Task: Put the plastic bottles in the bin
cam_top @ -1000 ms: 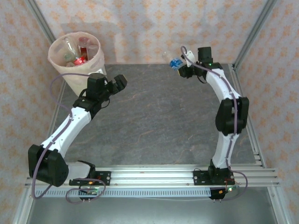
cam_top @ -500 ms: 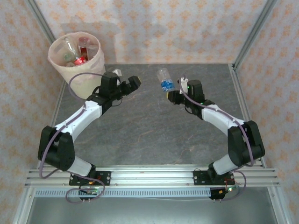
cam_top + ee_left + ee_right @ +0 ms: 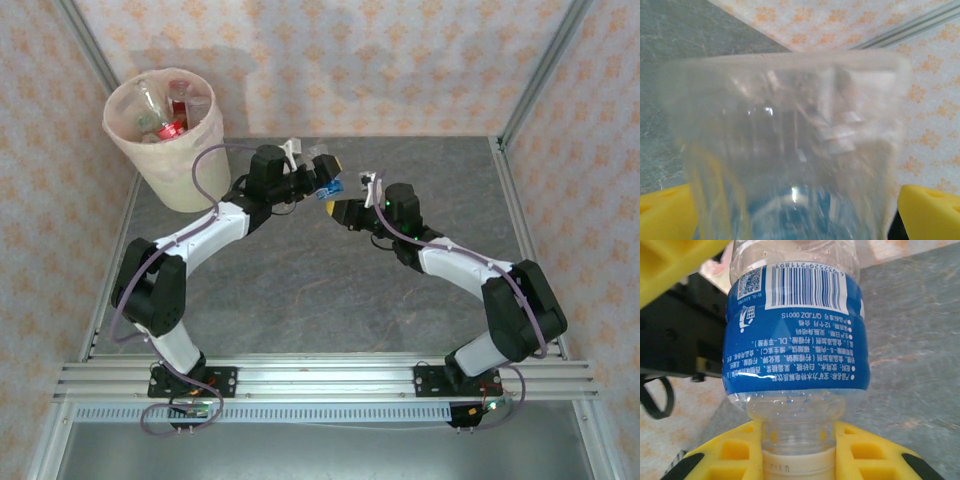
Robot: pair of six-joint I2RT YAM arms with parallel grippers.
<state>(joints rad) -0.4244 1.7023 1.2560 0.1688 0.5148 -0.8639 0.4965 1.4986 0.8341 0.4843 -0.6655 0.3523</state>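
Observation:
A clear bottle with a blue label (image 3: 326, 186) hangs above the table's back middle, between both grippers. My right gripper (image 3: 338, 208) is shut on its neck (image 3: 799, 432), just above the white cap (image 3: 799, 465). My left gripper (image 3: 320, 172) is open, with the bottle's clear base (image 3: 790, 150) between its wide-spread yellow fingers (image 3: 665, 212); a thin dark gap shows beside the other finger (image 3: 930, 210). One left finger (image 3: 675, 260) shows beside the bottle's top in the right wrist view. The cream-pink bin (image 3: 172, 160) stands at the back left, holding several bottles (image 3: 165, 112).
The grey table (image 3: 320, 290) runs out to metal frame posts and patterned walls on three sides. The left arm's purple cable (image 3: 205, 170) loops close to the bin's side. Both arm bases sit on the near rail (image 3: 320, 375).
The right arm carried the bottle from the back right to the middle. The left arm reached right from beside the bin, and its open fingers now surround the bottle's base.

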